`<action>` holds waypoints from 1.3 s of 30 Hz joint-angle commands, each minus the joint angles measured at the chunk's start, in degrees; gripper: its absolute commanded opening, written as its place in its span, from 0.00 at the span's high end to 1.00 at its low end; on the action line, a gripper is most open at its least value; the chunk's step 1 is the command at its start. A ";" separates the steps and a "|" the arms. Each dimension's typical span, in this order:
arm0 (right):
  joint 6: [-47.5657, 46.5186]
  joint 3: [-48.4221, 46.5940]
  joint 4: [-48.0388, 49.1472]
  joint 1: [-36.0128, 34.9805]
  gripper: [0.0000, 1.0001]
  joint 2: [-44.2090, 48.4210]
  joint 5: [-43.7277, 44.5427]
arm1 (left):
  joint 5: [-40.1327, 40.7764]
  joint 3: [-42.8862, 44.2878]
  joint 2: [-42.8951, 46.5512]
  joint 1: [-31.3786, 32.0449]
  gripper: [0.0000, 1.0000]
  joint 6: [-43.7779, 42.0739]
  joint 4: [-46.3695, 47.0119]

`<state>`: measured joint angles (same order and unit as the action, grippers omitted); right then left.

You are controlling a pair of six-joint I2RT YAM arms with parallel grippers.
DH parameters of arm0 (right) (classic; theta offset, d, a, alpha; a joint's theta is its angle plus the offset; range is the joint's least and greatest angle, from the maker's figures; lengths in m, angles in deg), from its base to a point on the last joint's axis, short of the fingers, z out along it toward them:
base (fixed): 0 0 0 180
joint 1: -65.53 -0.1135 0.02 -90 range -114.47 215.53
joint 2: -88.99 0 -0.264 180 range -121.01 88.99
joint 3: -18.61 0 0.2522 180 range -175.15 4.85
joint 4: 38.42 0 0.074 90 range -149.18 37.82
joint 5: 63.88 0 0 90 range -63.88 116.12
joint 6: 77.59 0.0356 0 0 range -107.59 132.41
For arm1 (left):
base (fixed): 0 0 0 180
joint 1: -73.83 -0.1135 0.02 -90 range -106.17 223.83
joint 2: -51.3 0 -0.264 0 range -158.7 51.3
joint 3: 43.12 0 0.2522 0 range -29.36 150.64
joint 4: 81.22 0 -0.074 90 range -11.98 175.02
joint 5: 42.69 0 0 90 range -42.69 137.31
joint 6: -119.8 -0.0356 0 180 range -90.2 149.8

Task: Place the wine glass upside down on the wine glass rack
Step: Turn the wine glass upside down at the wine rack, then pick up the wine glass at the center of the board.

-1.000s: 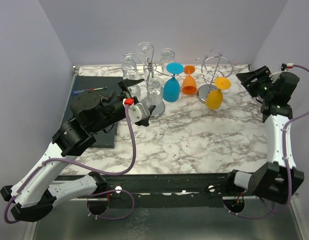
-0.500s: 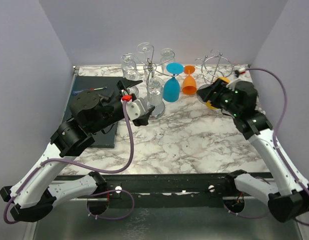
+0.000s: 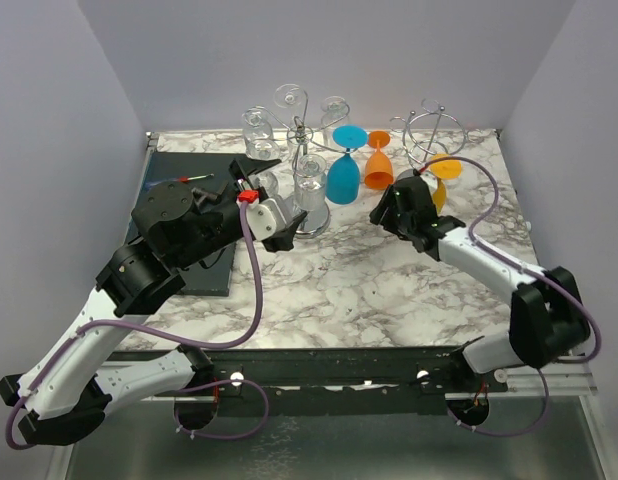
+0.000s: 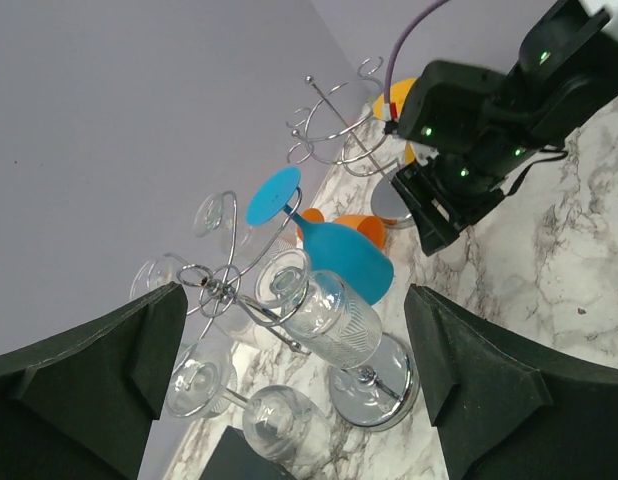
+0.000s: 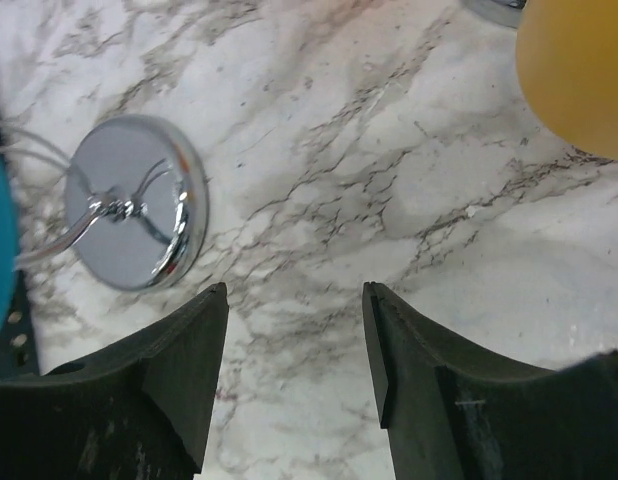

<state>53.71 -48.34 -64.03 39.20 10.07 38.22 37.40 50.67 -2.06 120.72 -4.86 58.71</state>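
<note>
- Chrome wire forms both stands: the left rack (image 4: 374,378) at the far middle of the marble table (image 3: 389,290), and the right rack (image 3: 434,130) further right, by the far edge.
- The yellow glass (image 5: 579,70) is bowl-down at the near side of the right rack. Its foot appears to sit up in the wire, though the right arm hides part of it.
- The blue glass (image 3: 342,178) and orange glass (image 3: 378,172) sit between the two stands, bowls down and feet up. The blue one's foot seems slotted on an arm of the left rack. I cannot tell whether the orange one hangs or rests on its rim.
- Several clear glasses (image 3: 309,185) hang inverted around the left rack.
- The right gripper (image 5: 294,330) hovers over bare marble, just left of the yellow glass. Its claw is partly spread, with nothing between the fingers.
- The left gripper (image 3: 284,202) faces the left rack from just beside it, its claw spread wide and empty.
- Progress, as a judgement: no glass is in either claw, none stands upright or loose on the marble, and every glass in view is inverted.
- The orange glass is probably the task's glass, since the right claw has passed the yellow one and is heading toward it. If so, the placing is still to come, and what is left is to grasp the glass and put it upside down on the rack.
</note>
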 commanded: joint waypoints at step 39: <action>-13.65 -14.80 66.31 -2.63 0.37 -49.19 29.23 | 0.60 -6.28 3.73 0.12 0.01 -2.85 -1.37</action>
<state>42.26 -61.34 -3.56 37.02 -36.51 62.24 37.40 45.38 0.67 120.72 -6.34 57.84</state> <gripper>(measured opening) 0.627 0.988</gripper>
